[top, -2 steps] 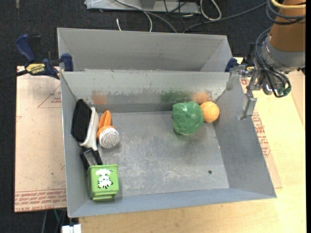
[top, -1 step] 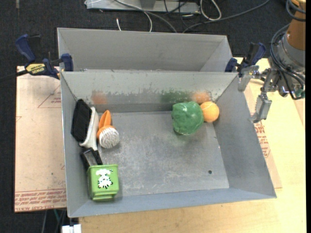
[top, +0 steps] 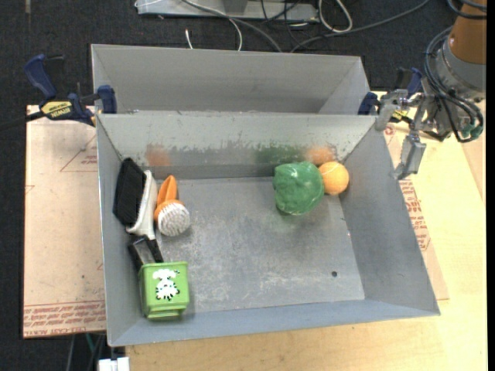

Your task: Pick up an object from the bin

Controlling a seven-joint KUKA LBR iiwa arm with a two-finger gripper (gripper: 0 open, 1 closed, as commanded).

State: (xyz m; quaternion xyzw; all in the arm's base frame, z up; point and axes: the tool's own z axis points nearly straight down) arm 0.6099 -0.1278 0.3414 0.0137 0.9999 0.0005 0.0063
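Hanging over the right rim of the bin [top: 384, 215], the claw [top: 407, 158] is near a green lump [top: 297, 188] and orange ball [top: 336, 178]; its opening is unclear.

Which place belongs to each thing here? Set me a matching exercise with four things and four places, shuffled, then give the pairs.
Things:
1. green lumpy ball
2. orange ball
3. green block with a white picture
4. orange-handled white brush

Places:
A. lower left of the view
B. left side, beside the black pad
C. at the back, touching the orange ball's left side
D. at the back, rightmost of the loose things

Pairs: 1-C, 2-D, 3-A, 4-B
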